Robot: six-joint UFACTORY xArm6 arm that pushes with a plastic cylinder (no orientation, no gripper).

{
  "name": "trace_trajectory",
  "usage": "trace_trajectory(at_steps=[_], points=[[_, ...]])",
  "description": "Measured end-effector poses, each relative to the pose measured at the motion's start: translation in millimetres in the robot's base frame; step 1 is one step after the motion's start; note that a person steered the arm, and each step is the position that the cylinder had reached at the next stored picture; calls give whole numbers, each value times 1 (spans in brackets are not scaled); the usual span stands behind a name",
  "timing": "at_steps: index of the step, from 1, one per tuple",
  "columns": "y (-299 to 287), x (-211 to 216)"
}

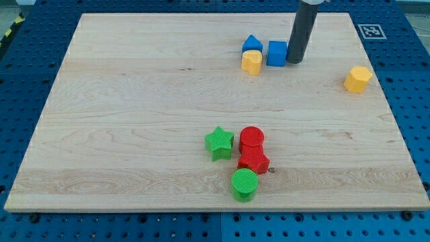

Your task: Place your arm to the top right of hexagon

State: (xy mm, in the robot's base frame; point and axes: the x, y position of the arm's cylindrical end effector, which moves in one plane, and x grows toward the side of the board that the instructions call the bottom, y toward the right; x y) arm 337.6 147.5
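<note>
- A pale wooden board (134,101) with visible lengthwise grain was seen lying on a blue perforated table (20,81); a black-and-white marker tag (370,31) was noted at the board's corner at the view's top right.
- The yellow hexagon (357,79) was taken as the landmark: a smooth, faceted yellow block, found alone near the board's edge at the view's right.
- The dark, matte, cylindrical rod was observed upright, with my tip (295,62) resting on the board well to the view's left of the yellow hexagon and slightly toward the view's top.
- No pincer was fitted; no open or closed state could be recorded, as only the plain rod end was shown.
- A blue cube (277,54) was recorded just left of my tip, apparently touching or nearly so; contact could not be confirmed.
- Farther left of the hexagon, a blue block (252,44) with a peaked top was noted, with a rounded yellow block (251,62) directly below it, the two touching.
- Well toward the view's bottom left of the hexagon, a smooth-surfaced cluster was recorded: a green star (219,142), a red cylinder (252,139), a red star-like block (253,161) beneath it, and a green cylinder (244,183) lowest.
- The two red blocks were seen touching; the green star stood just apart.
</note>
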Motion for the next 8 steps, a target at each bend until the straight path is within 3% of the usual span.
trace_trajectory(at_steps=[6, 8], points=[[-18, 0], [46, -1]])
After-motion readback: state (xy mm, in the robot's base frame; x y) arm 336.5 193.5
